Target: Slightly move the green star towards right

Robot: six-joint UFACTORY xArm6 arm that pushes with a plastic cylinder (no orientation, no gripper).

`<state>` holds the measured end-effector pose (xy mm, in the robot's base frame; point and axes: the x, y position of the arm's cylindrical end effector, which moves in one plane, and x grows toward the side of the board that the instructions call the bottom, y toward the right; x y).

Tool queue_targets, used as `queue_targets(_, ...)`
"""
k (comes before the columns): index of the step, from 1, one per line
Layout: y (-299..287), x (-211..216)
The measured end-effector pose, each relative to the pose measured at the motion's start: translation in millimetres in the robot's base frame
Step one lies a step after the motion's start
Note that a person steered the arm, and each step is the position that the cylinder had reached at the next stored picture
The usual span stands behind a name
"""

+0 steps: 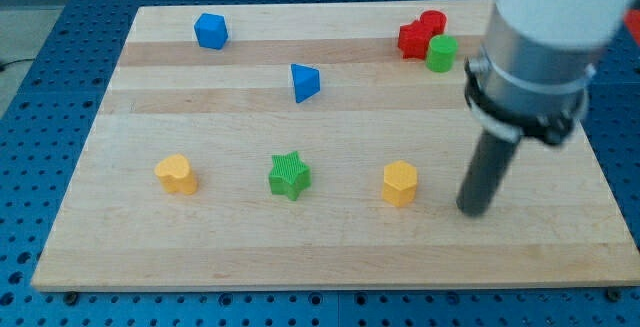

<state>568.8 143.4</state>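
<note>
Eight blocks on table (330, 257). Green star (290, 176) near bottom edge, middle, between yellow heart (177, 174) toward bottom-left corner and yellow hexagon (399, 183). My tip (473, 210) toward bottom-right, just right of hexagon, well apart from star. Blue block (211, 31) at top edge; blue triangle (305, 82) below it. Two red blocks, green cylinder (441, 53) touching near top-right corner. No pincer on rig: plain rod only.

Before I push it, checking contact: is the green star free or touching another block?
Free. The green star sits alone between the yellow heart and yellow hexagon; my tip is further right.
</note>
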Motion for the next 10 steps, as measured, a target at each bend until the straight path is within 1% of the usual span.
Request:
queue_targets(1, -73, 2)
queue_targets(2, -150, -21)
queue_targets(3, -206, -26)
queue_targets(4, -232, -32)
queue_targets(5, -239, -70)
queue_targets(6, -232, -94)
queue_targets(8, -191, -89)
queue_targets(10, -188, -90)
